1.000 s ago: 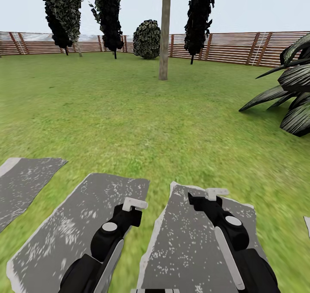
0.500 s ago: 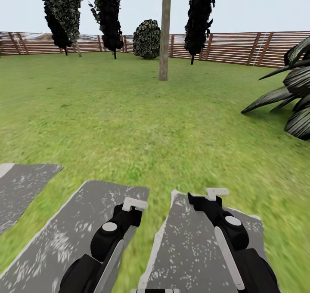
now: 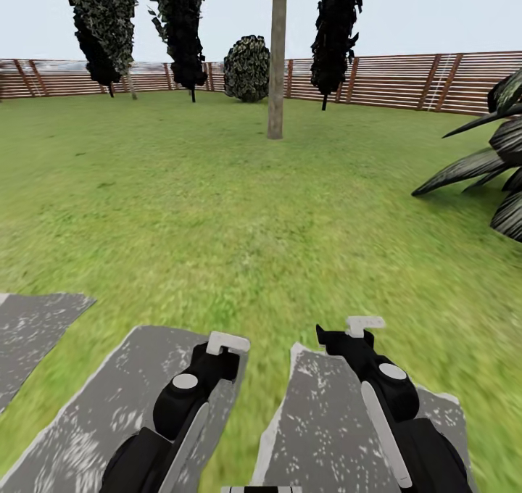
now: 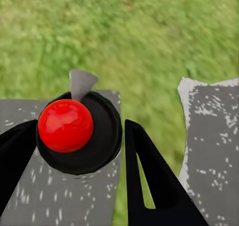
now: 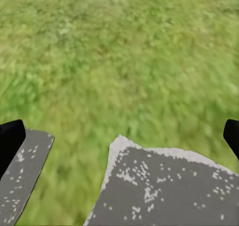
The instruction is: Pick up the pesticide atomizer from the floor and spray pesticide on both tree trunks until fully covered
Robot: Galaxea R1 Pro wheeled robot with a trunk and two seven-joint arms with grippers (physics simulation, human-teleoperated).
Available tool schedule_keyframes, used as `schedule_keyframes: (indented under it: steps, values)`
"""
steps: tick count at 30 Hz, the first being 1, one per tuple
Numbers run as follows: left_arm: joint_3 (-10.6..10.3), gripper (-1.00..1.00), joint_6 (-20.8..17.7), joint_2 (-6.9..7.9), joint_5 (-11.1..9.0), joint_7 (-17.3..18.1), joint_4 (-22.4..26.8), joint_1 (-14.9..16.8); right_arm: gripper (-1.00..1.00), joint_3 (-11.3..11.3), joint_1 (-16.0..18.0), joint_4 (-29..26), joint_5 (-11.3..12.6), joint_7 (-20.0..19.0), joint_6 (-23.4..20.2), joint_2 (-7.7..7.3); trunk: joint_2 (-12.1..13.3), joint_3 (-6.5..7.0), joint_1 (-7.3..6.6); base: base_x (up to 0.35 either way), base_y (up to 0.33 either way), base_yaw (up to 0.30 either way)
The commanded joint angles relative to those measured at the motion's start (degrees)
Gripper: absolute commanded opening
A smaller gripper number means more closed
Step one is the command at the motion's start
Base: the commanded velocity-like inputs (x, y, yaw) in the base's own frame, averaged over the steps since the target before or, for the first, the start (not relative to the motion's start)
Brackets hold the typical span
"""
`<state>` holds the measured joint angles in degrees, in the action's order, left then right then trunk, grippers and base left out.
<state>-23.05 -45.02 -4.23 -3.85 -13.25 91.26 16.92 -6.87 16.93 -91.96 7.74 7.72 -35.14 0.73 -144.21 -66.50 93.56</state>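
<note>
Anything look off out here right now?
Nothing spilled or damaged. One oddity: a black disc with a red ball sits between the fingers of the left hand; whether it is gripped is unclear.

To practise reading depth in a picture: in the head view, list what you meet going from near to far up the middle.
Right hand → grey paving slab → lawn → tree trunk → round bush → slatted wooden fence.

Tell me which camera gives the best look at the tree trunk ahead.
The head view: the tree trunk stands upright on the lawn before the fence. The wrist views look down at grass and grey paving slabs.
</note>
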Motion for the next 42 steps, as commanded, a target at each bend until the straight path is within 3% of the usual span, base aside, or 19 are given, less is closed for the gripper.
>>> schedule_keyframes:
  steps: [1,42]
  values:
    - [-0.06,-1.00,-0.24,-0.03,-0.40,-0.45,0.06,0.04,1.00,-0.07,0.03,-0.07,0.60,0.54,-0.24,-0.02,-0.02,-0.05,0.02,0.332,0.000,0.000]
    - [-0.06,-1.00,-0.24,-0.16,-0.46,-0.55,0.06,0.04,1.00,-0.05,0.03,-0.07,0.60,0.55,-0.46,-0.06,-0.02,-0.05,0.02,0.332,0.000,0.000]
